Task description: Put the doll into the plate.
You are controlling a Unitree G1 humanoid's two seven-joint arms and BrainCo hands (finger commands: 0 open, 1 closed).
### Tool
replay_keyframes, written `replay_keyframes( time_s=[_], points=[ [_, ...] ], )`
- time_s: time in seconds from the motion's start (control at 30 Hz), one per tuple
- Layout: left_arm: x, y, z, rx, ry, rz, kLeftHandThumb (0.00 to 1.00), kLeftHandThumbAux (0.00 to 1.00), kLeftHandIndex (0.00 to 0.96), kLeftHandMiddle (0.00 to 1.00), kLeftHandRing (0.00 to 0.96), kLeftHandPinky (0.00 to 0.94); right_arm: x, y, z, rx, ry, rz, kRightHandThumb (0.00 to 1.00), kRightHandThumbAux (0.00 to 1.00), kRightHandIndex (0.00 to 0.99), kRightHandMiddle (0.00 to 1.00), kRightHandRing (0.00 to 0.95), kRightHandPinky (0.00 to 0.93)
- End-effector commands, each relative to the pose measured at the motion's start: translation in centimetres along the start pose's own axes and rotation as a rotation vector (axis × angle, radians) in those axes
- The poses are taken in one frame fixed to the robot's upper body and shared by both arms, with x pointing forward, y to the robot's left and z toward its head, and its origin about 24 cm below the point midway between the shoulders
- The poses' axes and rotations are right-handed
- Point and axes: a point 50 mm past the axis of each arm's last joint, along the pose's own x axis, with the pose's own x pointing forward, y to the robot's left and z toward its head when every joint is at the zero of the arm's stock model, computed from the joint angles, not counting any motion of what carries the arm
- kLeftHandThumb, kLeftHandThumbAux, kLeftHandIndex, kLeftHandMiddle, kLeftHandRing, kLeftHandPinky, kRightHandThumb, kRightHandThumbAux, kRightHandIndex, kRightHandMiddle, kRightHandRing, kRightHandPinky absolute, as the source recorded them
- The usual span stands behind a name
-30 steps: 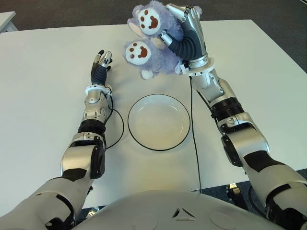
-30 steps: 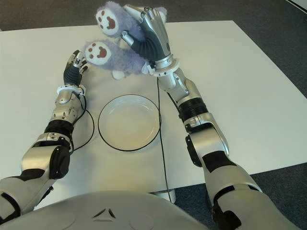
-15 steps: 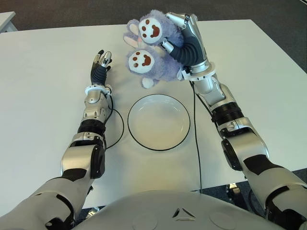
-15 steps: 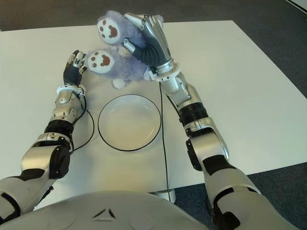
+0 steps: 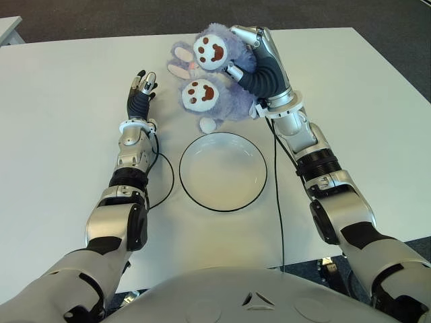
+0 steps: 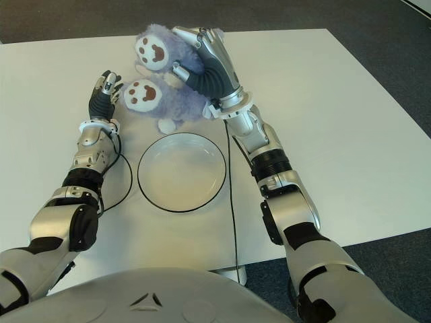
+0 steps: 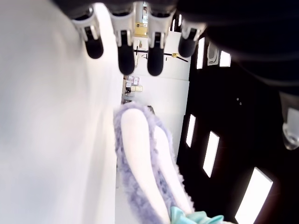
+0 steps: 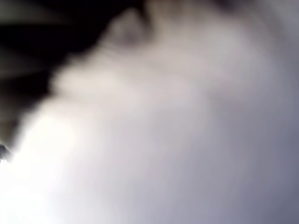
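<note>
Beyond the round, glossy white plate (image 5: 223, 171), the right hand (image 5: 252, 57) clasps a fluffy purple doll (image 5: 219, 94). Left hand (image 5: 142, 91), fingers straight and loose, shows beside it.

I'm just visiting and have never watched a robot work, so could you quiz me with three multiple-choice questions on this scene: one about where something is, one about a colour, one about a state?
1. Where is the doll?
A. in the plate
B. held above the table, beyond the plate
C. on the floor

2. What colour is the doll's fur?
A. purple
B. green
C. orange

3. What is in the plate?
A. the doll
B. a cable
C. nothing

Answers:
1 B: the right hand grips it beyond the plate's far rim.
2 A: purple fur, white paw soles.
3 C: its white inside is bare.

The left hand shows left of the doll, holding nothing.
</note>
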Motion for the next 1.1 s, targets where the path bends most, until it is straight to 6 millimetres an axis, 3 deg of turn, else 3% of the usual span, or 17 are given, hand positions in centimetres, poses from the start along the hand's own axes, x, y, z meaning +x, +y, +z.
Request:
replay_keyframes(
  time_s=[0.03, 0.77, 0.97, 1.0, 1.1],
  points=[
    [-0.7, 0.5, -1.6, -0.010, 0.064, 0.020, 0.000, 0.431, 0.000, 0.164, 0.161, 0.134, -0.2, -0.1, 0.3, 0.010, -0.010, 0.002, 0.730, 0.709, 0.439, 0.841, 0.854, 0.865],
    [-0.6, 0.5, -1.5, -0.003, 0.071, 0.020, 0.000, 0.424, 0.029, 0.211, 0.216, 0.137, -0.7, -0.2, 1.5, 0.036, -0.012, 0.093, 0.731, 0.710, 0.439, 0.826, 0.835, 0.854],
    [-0.6, 0.5, -1.5, 0.001, 0.072, 0.012, 0.000, 0.417, 0.021, 0.196, 0.217, 0.202, -1.0, -0.2, 1.8, 0.052, -0.019, 0.123, 0.731, 0.710, 0.439, 0.823, 0.831, 0.850],
    [-0.6, 0.5, -1.5, 0.003, 0.073, 0.011, 0.000, 0.418, 0.019, 0.192, 0.206, 0.122, -1.1, -0.2, 1.9, 0.052, -0.019, 0.131, 0.731, 0.710, 0.439, 0.821, 0.830, 0.850],
    [-0.6, 0.6, -1.5, 0.012, 0.071, 0.012, 0.000, 0.418, 0.015, 0.189, 0.193, 0.074, -1.3, -0.1, 2.1, 0.052, -0.017, 0.149, 0.732, 0.710, 0.439, 0.820, 0.828, 0.850]
  ],
)
